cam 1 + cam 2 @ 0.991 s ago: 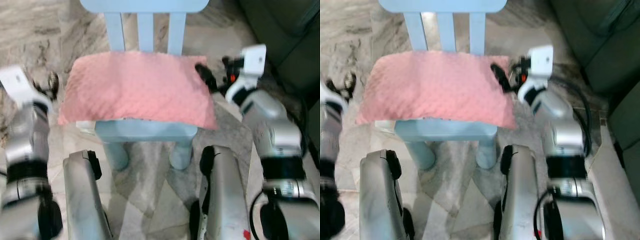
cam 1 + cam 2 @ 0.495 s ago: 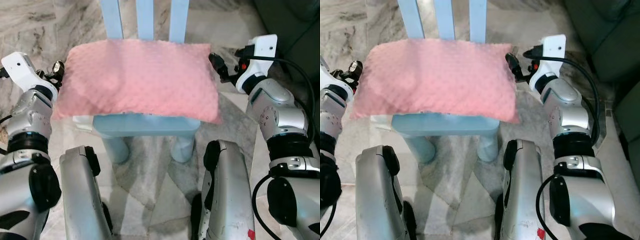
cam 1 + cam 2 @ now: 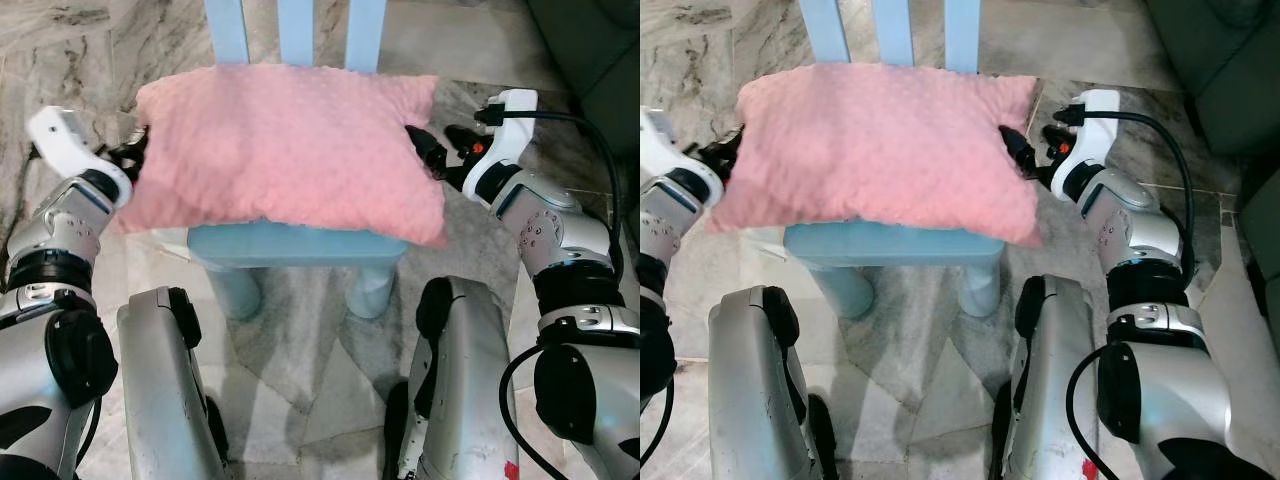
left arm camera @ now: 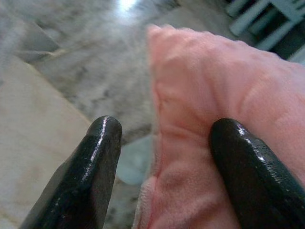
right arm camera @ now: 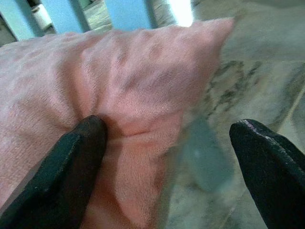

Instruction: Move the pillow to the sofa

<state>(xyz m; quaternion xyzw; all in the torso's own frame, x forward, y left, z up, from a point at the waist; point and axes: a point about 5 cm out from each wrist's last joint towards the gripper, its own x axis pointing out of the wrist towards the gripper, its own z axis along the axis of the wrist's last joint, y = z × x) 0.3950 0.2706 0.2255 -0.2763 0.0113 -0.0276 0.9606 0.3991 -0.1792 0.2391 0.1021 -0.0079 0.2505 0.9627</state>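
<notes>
A pink dimpled pillow (image 3: 285, 150) lies on the seat of a small light blue chair (image 3: 290, 248), overhanging it on both sides. My left gripper (image 3: 135, 162) is at the pillow's left end, open, with the pillow's edge (image 4: 190, 95) between its two fingers and one finger (image 4: 252, 167) pressed on the fabric. At the pillow's right end my right gripper (image 3: 428, 155) is open. One of its fingers (image 5: 71, 162) dents the pillow (image 5: 119, 95), and the other finger (image 5: 271, 162) stands apart over the floor.
A dark green sofa (image 3: 1230, 70) stands at the upper right, close beside the chair. The chair's slatted back (image 3: 295, 30) rises behind the pillow. Marble floor (image 3: 60, 50) surrounds the chair. My two silver legs (image 3: 165, 390) stand just before the chair.
Both grippers have moved inward from beside the pillow to press on its two ends. The pillow now looks bunched up and fuller. The camera has also shifted.
</notes>
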